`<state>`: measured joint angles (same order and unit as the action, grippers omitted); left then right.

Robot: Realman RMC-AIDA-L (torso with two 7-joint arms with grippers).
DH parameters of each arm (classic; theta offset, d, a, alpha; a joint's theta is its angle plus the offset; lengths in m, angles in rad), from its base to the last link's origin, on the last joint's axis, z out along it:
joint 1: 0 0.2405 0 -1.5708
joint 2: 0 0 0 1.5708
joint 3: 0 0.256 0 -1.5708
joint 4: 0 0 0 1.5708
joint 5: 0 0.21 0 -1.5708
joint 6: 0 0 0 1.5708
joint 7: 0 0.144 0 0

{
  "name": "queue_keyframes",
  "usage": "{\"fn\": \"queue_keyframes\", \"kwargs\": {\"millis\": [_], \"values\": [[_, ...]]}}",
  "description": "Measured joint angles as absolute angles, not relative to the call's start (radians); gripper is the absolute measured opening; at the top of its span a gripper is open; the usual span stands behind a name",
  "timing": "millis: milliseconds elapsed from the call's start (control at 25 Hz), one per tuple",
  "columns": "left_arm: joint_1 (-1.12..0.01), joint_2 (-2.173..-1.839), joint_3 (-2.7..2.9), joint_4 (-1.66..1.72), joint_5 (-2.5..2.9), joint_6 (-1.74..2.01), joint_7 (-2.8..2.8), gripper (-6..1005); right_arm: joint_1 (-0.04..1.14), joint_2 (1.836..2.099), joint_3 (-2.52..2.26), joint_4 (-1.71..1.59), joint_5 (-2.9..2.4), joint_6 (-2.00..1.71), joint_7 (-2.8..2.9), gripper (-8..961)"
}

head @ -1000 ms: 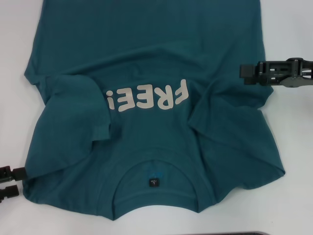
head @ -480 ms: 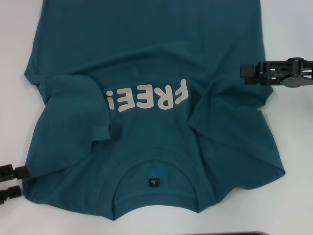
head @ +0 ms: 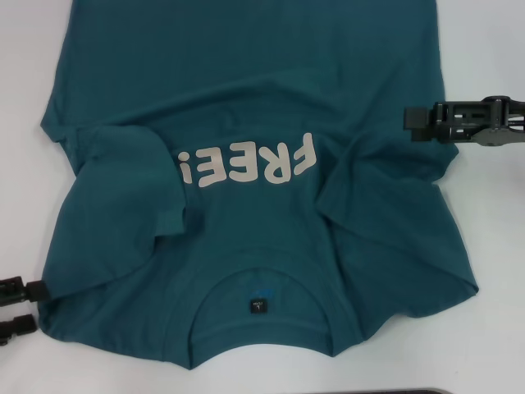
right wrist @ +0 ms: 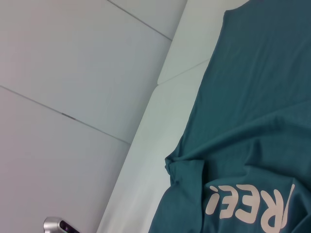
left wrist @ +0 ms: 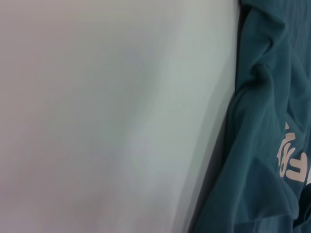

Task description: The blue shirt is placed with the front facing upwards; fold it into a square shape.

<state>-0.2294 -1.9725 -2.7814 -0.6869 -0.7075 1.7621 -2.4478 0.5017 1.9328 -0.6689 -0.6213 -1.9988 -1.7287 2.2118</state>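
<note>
Lying front up on the white table point(head: 492, 246), the shirt point(head: 246, 98) runs lengthwise away from the robot, collar point(head: 262, 328) nearest, both sleeves folded inward. Left gripper point(head: 18, 306) sits at the near left shoulder edge, fingers wide open, holding nothing. Right gripper point(head: 414, 121) hovers at the right side; its finger state cannot be told.

The blue shirt point(left wrist: 257, 145), rumpled with pale lettering, lies on the white table point(left wrist: 107, 116).

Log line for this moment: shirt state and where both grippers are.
blue shirt: front up, both sleeves folded in, not yet square | left gripper: open, at near-left shirt corner | right gripper: at shirt's right edge
</note>
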Motion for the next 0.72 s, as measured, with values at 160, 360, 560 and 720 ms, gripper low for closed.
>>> {"fn": "queue_keyframes", "kwargs": {"millis": [160, 360, 560, 720], "values": [[-0.236, -1.979, -2.782, -0.69, -0.696, 1.761, -2.453, 764, 0.502, 1.932, -0.669, -0.621, -1.999, -1.729, 2.213, 808], [-0.252, -1.988, -2.779, -0.684, -0.693, 1.759, -2.453, 762, 0.502, 1.931, -0.669, -0.621, -1.999, -1.729, 2.213, 808], [-0.283, -2.0, -2.778, -0.682, -0.693, 1.753, -2.454, 766, 0.502, 1.932, -0.669, -0.621, -1.999, -1.729, 2.213, 808], [-0.308, -2.003, -2.784, -0.682, -0.699, 1.752, -2.452, 766, 0.502, 1.932, -0.669, -0.621, -1.999, -1.731, 2.213, 808]]}}
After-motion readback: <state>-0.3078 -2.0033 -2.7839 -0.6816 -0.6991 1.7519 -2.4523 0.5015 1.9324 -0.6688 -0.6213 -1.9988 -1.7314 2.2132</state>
